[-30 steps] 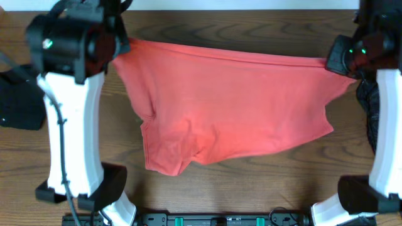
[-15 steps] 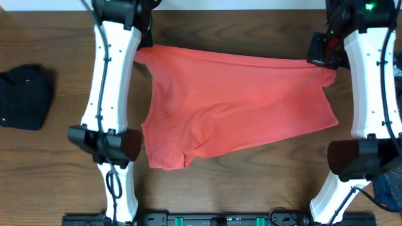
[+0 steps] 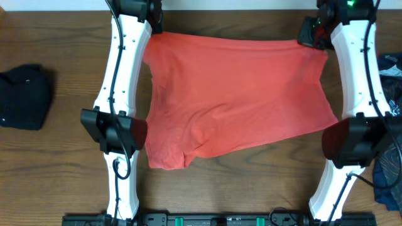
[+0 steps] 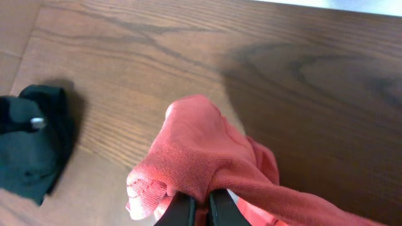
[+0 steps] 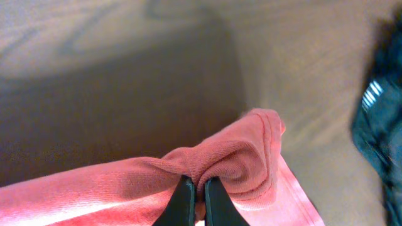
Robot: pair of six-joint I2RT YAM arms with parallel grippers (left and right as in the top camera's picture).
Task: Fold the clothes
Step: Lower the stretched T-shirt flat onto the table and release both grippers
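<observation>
The coral-red T-shirt (image 3: pixel 232 94) lies stretched across the middle of the table, plain side up, its far edge pulled taut between both grippers. My left gripper (image 4: pixel 200 202) is shut on the shirt's far left corner (image 4: pixel 195 157); in the overhead view it sits at the back left (image 3: pixel 149 24). My right gripper (image 5: pixel 196 196) is shut on the far right corner (image 5: pixel 242 160), at the back right (image 3: pixel 314 34). A black garment (image 3: pixel 24 97) lies at the table's left edge, also in the left wrist view (image 4: pixel 31 147). A navy printed garment (image 3: pixel 391 81) lies at the right edge.
The wooden table (image 3: pixel 56 176) runs to a white far edge (image 3: pixel 232 4). Both white arms reach along the shirt's left and right sides. The navy garment also shows at the right of the right wrist view (image 5: pixel 380 113).
Both grippers have carried the shirt's held edge away from me toward the table's far edge, and the shirt has been dragged and spread flatter. The arms now extend farther.
</observation>
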